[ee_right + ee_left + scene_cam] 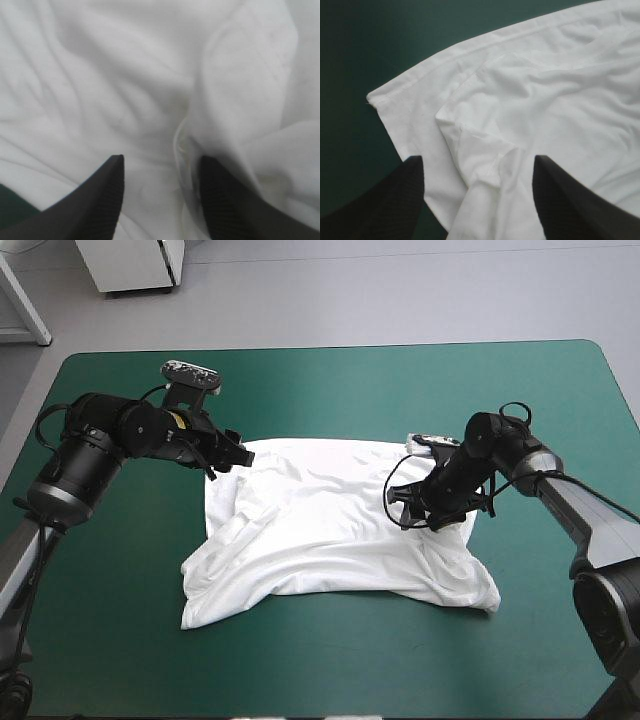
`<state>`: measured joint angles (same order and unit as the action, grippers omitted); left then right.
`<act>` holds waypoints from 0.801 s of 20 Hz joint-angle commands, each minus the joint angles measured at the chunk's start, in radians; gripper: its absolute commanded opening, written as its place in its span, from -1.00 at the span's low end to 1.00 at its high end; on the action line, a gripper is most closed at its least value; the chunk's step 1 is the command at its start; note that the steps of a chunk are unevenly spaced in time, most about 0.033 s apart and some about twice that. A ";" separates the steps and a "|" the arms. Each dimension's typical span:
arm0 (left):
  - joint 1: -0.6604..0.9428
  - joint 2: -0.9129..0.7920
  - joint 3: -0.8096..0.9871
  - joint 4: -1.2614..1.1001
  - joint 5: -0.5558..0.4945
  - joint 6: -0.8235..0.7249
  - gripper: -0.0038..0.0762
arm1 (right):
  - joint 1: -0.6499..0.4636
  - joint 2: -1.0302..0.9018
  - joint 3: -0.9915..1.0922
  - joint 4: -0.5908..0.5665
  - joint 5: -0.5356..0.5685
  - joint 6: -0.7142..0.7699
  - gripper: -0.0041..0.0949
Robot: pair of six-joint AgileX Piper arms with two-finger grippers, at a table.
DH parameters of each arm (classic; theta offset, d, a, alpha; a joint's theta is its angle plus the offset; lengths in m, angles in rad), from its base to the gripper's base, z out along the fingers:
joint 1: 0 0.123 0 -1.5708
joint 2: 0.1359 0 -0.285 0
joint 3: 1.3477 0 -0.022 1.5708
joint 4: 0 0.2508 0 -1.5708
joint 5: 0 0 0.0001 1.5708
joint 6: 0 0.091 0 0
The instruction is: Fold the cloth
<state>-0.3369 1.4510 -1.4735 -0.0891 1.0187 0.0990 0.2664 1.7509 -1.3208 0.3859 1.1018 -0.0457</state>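
While the T-shirt (330, 530) lies spread, its white cloth looks plain.

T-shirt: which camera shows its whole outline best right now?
The high view: the whole T-shirt lies spread on the teal-green cover, outline nearly all visible. The left wrist view shows only one hemmed corner; the right wrist view only rumpled white cloth.

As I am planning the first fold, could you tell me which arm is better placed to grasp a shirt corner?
Probably the left. The left gripper is open high above the shirt edge, a hemmed corner just ahead. The right gripper, open, is over inner cloth with only a wrinkle between its fingers.
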 commanded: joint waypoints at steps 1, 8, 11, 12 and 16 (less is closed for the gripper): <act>-0.002 -0.036 -0.033 -0.014 -0.048 0.000 0.24 | -0.001 -0.071 -0.095 -0.003 0.080 0.009 0.20; -0.002 -0.049 0.016 -0.014 0.083 0.000 0.21 | -0.001 -0.289 -0.140 -0.187 0.115 0.046 -0.06; -0.002 -0.118 0.153 -0.027 0.077 -0.012 0.11 | -0.001 -0.393 -0.099 -0.237 0.115 0.052 -0.06; -0.002 -0.147 0.193 -0.031 0.077 -0.016 0.10 | -0.001 -0.424 -0.064 -0.255 0.115 0.060 -0.06; -0.002 -0.298 0.379 -0.020 0.076 -0.071 0.10 | -0.001 -0.583 0.133 -0.255 0.115 0.101 -0.06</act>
<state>-0.3369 1.2383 -1.1277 -0.0996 1.1195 0.0801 0.2664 1.2567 -1.2248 0.1277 1.2329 0.0378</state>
